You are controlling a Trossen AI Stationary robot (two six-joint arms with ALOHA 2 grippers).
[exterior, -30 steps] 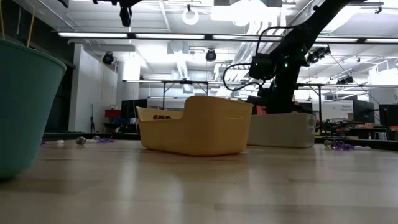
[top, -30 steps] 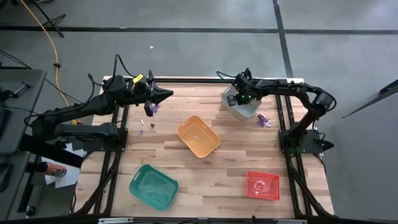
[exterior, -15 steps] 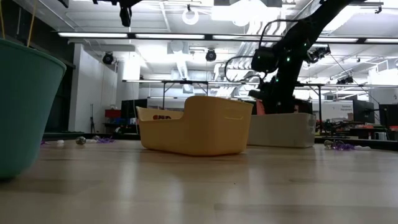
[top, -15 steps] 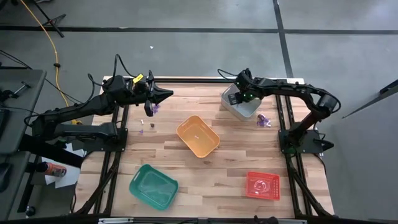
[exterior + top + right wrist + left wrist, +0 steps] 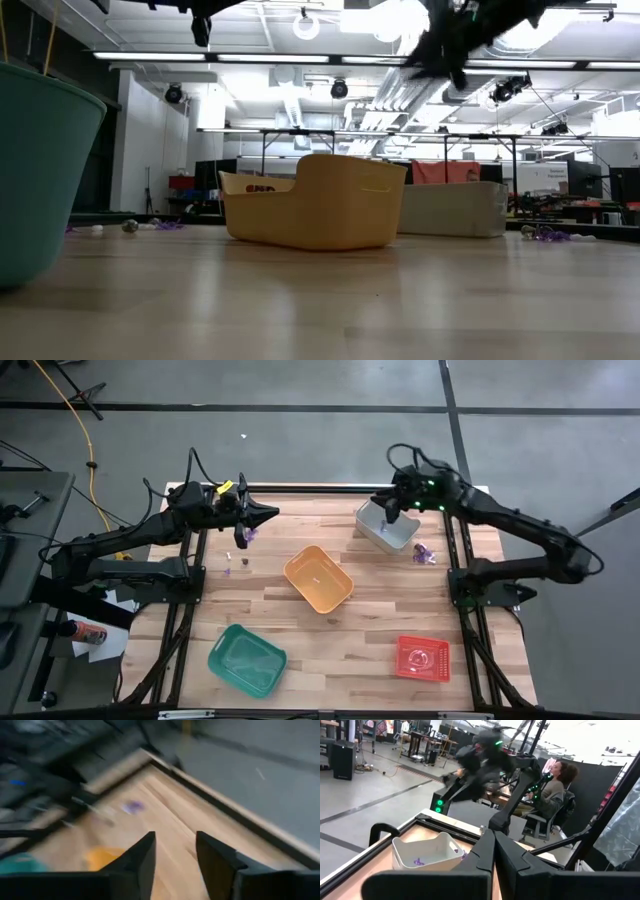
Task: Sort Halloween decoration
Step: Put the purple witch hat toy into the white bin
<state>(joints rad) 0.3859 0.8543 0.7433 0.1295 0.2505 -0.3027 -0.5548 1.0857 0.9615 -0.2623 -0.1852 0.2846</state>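
Note:
Purple trinkets of the Halloween decoration lie on the table: one [image 5: 247, 533] below my left gripper and a cluster [image 5: 424, 553] to the right of the grey bin [image 5: 388, 530]. Two smaller trinkets [image 5: 237, 565] lie nearer the left edge. Another purple trinket [image 5: 419, 862] lies inside the grey bin. My left gripper [image 5: 268, 512] hangs shut over the table's far left, with nothing between its fingers. My right gripper [image 5: 388, 503] hangs above the grey bin's far side. Its fingers [image 5: 145, 860] stand apart with nothing between them.
An orange bin [image 5: 318, 578] stands mid-table, a green bin [image 5: 246, 658] near the front left, and a red bin [image 5: 422, 657] near the front right. Bare wood lies between them. A person sits beyond the table's right edge [image 5: 555, 790].
My right gripper has risen from inside the grey bin to well above it, and its arm has swung out toward the table's right edge. The bins and trinkets stay where they were.

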